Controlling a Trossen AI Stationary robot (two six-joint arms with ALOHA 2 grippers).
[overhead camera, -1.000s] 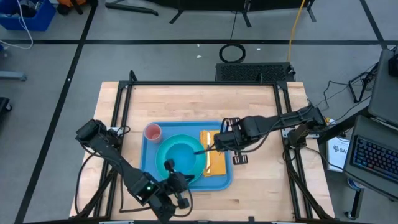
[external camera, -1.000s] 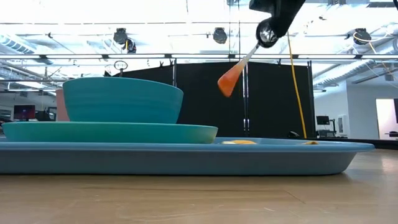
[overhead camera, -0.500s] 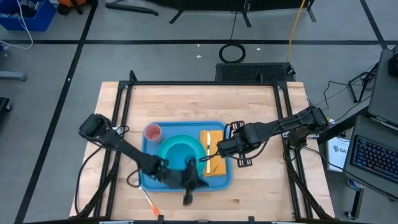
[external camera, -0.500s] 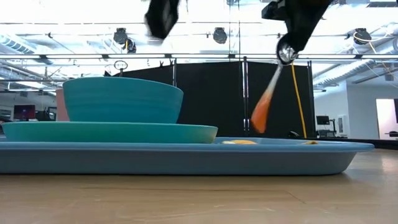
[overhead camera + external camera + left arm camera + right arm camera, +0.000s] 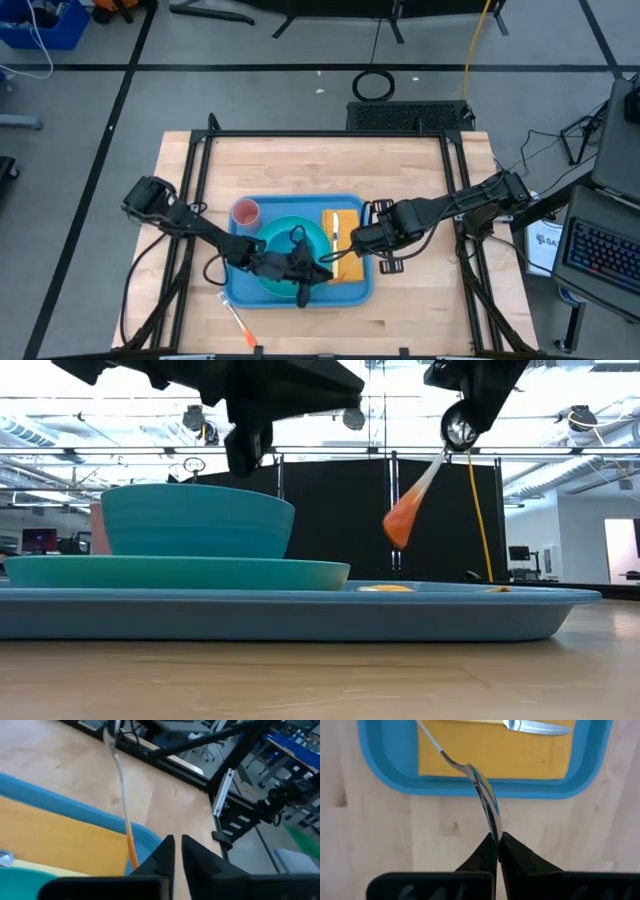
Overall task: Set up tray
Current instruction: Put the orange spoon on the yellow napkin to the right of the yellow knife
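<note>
The tray point(image 5: 300, 296), blue and rimmed, sits on the wooden table point(image 5: 320, 165) toward its front edge, roughly centred. On the tray: a cyan plate point(image 5: 275, 240) with a teal bowl point(image 5: 197, 520) stacked on it, a pink cup point(image 5: 246, 212) at the tray's far left corner, and a yellow napkin point(image 5: 345, 225) along the tray's right side with a knife point(image 5: 535, 726) lying on it. The right gripper point(image 5: 352, 243) hangs over the tray's right half, above the napkin, fingers clenched on the bowl end of a spoon point(image 5: 482, 795); the spoon's orange handle point(image 5: 402, 520) dangles down, tilted, its tip clear of the tray in the low view. The left gripper point(image 5: 303, 292) is over the front half of the plate and bowl; its fingers point(image 5: 165, 857) stand nearly together with a narrow slit between them and nothing visible in that slit. An orange-handled utensil point(image 5: 237, 322) lies on the table just off the tray's front left corner, apart from the tray. Whether it touches anything else cannot be told.
</note>
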